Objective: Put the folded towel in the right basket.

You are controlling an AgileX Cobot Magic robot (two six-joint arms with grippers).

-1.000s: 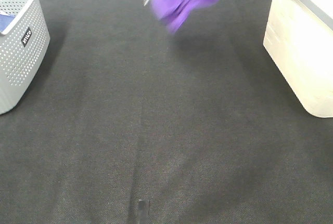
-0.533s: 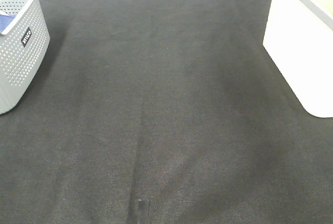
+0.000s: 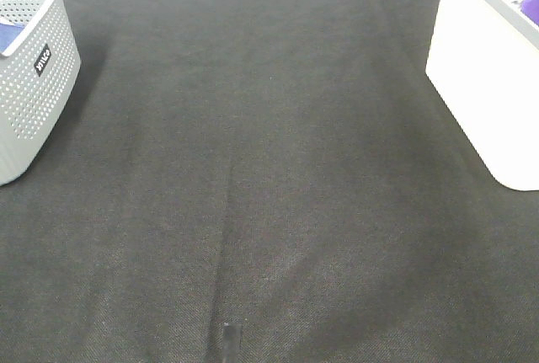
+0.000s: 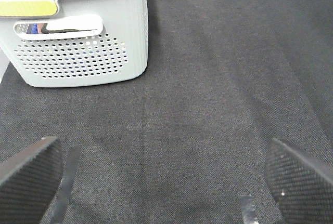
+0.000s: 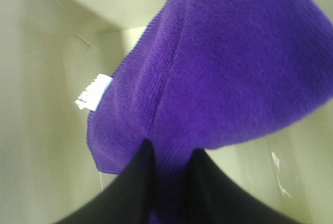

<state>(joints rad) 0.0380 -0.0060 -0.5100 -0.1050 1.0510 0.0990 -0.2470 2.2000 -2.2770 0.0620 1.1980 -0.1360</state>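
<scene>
Purple towel (image 5: pixel 208 68) hangs pinched in our right gripper (image 5: pixel 167 154), inside the white basket (image 3: pixel 480 85) at the upper right of the high view. We see our left gripper (image 4: pixel 166 180) spread wide over the dark mat (image 3: pixel 253 169), near the grey basket (image 4: pixel 83 52).

The left pincer (image 4: pixel 166 182) stands wide open. Its two black, textured fingers (image 4: pixel 28 174) sit far apart at opposite sides of the left wrist view. It is empty and touches nothing, hanging in the air on the left of the scene and tilted downward. The right pincer (image 5: pixel 169 182) is closed. Its two smooth black fingers (image 5: pixel 130 187) stand close together, side by side, pinching a fold of the purple towel (image 5: pixel 229 68), which bulges out beyond the tips.
</scene>
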